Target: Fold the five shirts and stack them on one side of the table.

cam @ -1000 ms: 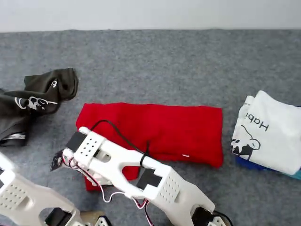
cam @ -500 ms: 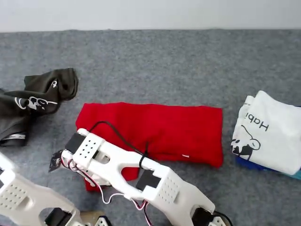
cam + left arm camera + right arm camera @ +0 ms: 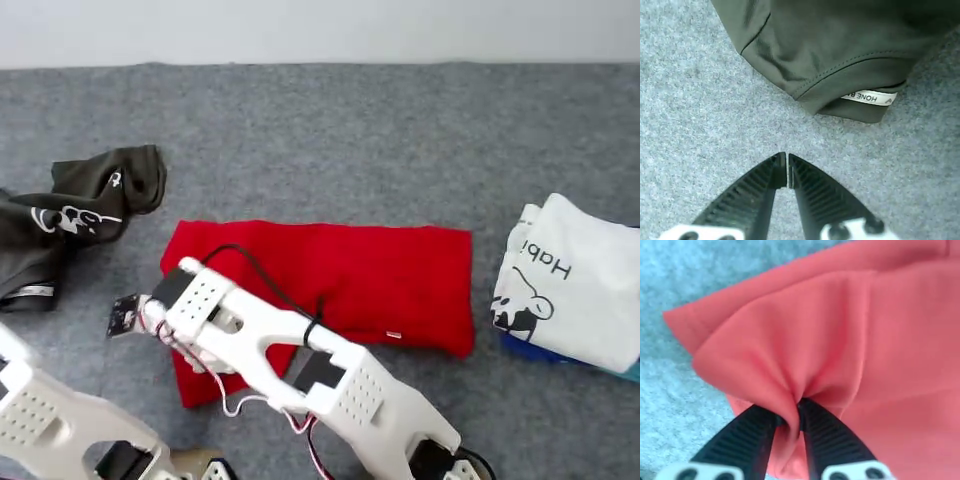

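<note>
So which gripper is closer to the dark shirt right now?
Left. The left gripper is shut just short of the dark shirt, near its collar and not touching it. The right gripper is shut on a fold of the red shirt, farther off.

Passage is left over the far side of the grey mat (image 3: 330, 130), while nearer ground is taken up by the dark shirt (image 3: 70, 215), red shirt (image 3: 390, 270), folded stack (image 3: 580, 285) and right arm (image 3: 280, 345).

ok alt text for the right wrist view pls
The right gripper is shut on a bunched fold of the red shirt, pinching the cloth between its black fingers. The shirt lies on the grey table.
</note>
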Controlling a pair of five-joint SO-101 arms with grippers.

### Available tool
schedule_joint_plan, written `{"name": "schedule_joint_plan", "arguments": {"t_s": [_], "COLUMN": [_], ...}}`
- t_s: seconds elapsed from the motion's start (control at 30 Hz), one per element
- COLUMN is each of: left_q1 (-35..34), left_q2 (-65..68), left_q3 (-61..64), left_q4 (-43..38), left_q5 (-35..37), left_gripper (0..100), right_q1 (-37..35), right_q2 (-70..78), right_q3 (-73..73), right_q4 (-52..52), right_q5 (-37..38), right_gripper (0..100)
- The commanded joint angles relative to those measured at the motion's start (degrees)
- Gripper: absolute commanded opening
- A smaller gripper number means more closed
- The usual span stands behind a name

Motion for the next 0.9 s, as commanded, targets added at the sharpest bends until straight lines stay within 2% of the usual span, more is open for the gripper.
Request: {"name": "schedule_joint_plan", "arguments": {"t_s": [0.0,0.2,0.3,0.87], "left_q1": [-0.44,-0.09,0.09,0.62], "left_q2": [-1.05,-0.97,-0.79,-0.62], "left_q3": [-2.77,-5.58,-6.37,-6.37], "left_q4": [-1.23,-1.05,-1.05,-0.97], "left_q5": [-0.35,-0.35,-0.35,-0.35], "left_gripper": [2,2,2,2], "right_q1": [0.13,0.66,0.84,14.20], "right_q2": [-0.04,-7.96,-10.33,-7.25], "right_q3": [-0.09,-0.09,-0.09,-7.47], "right_q4": [-0.84,-0.31,-0.40,-3.74], "right_q5": [0.53,0.70,3.25,6.15], "right_gripper": [1.0,1.0,1.0,1.0]}}
